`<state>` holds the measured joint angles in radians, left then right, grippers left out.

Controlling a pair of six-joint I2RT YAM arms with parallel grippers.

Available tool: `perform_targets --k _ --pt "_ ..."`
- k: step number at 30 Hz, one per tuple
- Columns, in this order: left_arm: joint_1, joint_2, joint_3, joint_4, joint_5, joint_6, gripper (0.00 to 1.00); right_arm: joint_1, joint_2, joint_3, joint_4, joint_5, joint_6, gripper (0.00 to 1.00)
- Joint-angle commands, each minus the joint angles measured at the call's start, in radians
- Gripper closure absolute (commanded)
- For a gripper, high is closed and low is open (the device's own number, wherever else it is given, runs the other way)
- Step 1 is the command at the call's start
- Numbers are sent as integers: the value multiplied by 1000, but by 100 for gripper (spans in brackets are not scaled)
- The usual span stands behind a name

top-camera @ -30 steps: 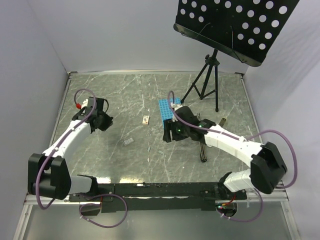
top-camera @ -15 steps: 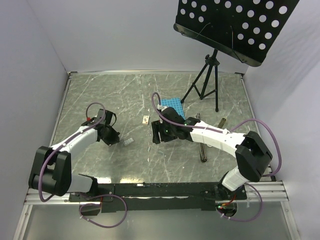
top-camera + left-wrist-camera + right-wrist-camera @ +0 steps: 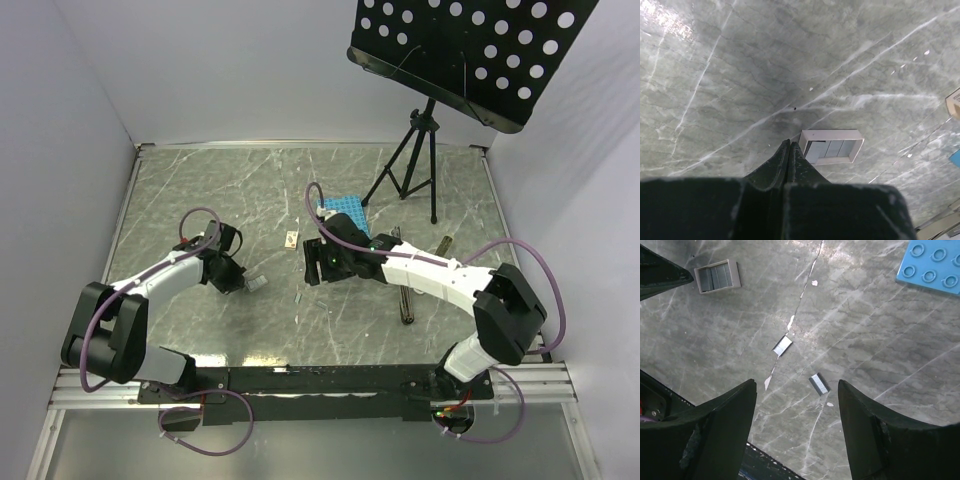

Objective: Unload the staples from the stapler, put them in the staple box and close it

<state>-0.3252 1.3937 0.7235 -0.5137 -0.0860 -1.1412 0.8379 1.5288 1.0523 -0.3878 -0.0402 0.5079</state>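
The left hand (image 3: pixel 789 145) has swung in beside the small tray (image 3: pixel 832 133); the right hand (image 3: pixel 797 390) has shifted left.

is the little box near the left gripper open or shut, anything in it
Open, and not empty: the small box lies with its top uncovered and grey staple strips sit side by side inside.

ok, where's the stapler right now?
Top view, right of centre: the stapler lies partly under the right arm, just right of the blue block.
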Motion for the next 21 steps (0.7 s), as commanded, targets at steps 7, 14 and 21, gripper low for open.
perform_targets --k 7,14,21 --pt "-8 -12 -52 101 -4 -58 99 1 -90 -6 -16 82 61 26" --pt "-69 -28 -62 152 14 -110 99 1 -121 -40 -7 109 80 25" --pt "-100 -156 -47 25 -36 -201 99 7 -102 -22 -25 114 124 28"
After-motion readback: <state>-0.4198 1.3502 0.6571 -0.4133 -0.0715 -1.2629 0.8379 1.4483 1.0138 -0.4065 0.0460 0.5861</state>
